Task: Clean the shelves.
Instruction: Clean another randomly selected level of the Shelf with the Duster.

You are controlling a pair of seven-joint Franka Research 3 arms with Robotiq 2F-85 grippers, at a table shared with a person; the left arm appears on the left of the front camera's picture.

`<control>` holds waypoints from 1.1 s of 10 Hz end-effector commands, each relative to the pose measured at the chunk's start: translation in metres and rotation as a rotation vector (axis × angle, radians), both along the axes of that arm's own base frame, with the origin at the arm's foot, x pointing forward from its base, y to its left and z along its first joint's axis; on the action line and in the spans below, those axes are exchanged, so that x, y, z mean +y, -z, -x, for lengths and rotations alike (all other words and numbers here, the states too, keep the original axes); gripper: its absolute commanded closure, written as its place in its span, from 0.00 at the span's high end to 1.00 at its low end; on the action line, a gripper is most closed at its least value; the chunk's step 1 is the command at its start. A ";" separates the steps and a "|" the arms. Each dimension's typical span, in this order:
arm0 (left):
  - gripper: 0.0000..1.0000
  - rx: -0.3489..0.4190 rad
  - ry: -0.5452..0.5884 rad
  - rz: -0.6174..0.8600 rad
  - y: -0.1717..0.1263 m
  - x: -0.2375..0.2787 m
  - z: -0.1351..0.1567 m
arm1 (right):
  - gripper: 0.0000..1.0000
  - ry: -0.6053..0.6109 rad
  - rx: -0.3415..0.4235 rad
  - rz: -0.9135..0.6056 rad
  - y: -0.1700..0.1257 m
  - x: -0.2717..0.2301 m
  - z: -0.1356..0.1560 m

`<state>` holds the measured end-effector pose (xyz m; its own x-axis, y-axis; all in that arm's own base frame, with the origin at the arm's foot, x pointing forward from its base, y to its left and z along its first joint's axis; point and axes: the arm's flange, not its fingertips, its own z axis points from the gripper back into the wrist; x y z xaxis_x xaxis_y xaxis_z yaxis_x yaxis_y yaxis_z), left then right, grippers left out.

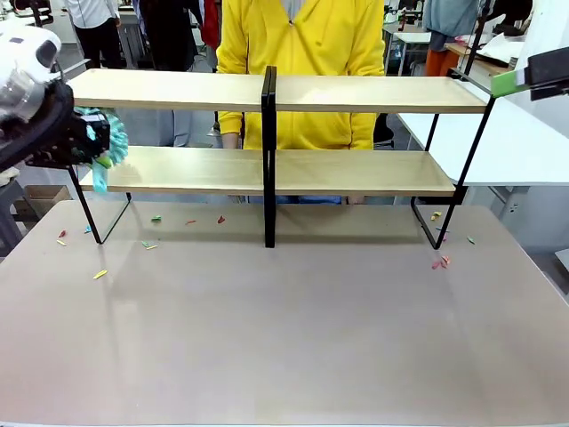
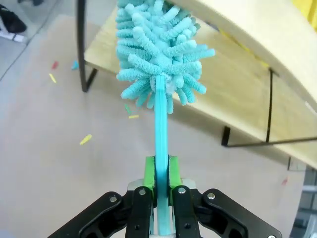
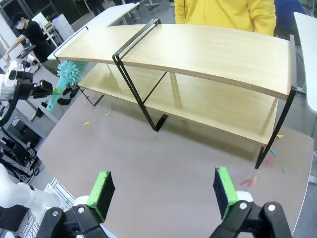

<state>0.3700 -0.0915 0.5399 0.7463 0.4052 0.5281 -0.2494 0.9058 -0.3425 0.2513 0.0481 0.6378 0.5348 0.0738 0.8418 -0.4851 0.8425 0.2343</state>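
The shelves are two long light-wood boards on a thin black frame with a black centre post, standing across the far half of the table. My left gripper is shut on the thin handle of a teal fluffy duster. In the front view the duster head hangs at the left end of the shelves, between the two boards and just above the lower one. My right gripper stands open and high over the table's right side, looking down at the shelves. One of its green fingertips shows at the upper right.
Small coloured scraps lie on the grey-brown tabletop near the left legs, and more scraps near the right legs. A person in a yellow top stands close behind the shelves. A white table stands at the right.
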 end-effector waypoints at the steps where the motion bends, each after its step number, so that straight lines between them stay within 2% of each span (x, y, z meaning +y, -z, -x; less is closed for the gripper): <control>1: 0.00 0.042 0.069 0.002 0.006 0.013 0.000 | 1.00 -0.005 0.003 -0.004 0.000 0.000 0.000; 3: 0.00 0.136 0.149 0.013 0.008 0.011 0.004 | 1.00 -0.005 0.003 -0.004 0.000 0.000 0.000; 4: 0.00 0.159 0.248 0.045 0.005 0.011 0.010 | 1.00 -0.005 0.003 -0.004 0.000 0.000 0.000; 5: 0.00 0.174 0.381 0.093 0.000 0.015 0.017 | 1.00 -0.005 0.003 -0.004 0.000 0.000 0.000; 7: 0.00 0.269 0.652 0.195 -0.014 0.035 0.033 | 1.00 -0.005 0.003 -0.004 0.000 0.000 0.000; 9: 0.00 0.441 0.947 0.195 -0.033 0.081 0.061 | 1.00 -0.005 0.003 -0.004 0.000 0.000 0.000; 10: 0.00 0.483 1.152 0.246 -0.047 0.110 0.082 | 1.00 -0.005 0.003 -0.004 0.000 0.000 0.000; 11: 0.00 0.414 1.308 0.324 -0.064 0.140 0.104 | 1.00 -0.005 0.003 -0.004 0.000 0.000 0.000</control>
